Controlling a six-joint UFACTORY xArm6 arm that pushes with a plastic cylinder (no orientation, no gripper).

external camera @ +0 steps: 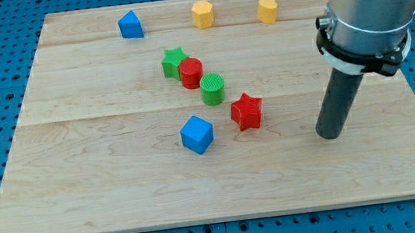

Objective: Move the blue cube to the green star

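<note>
Blue cube [197,135] sits near board [82,186] centre, at approx 5 o'clock from green star [174,61], well apart from it. No jaws on this rig, just a rod; my tip [330,135] touches nothing, holds nothing, at 3 o'clock from the cube, w/ red star [247,112] between them. Red cylinder [191,73] touches green star at its 4 o'clock; green cylinder [213,89] next down. Blue triangular block [130,25] and two yellow blocks [203,13] [267,9] line the 12 o'clock edge. No containers visible.
</note>
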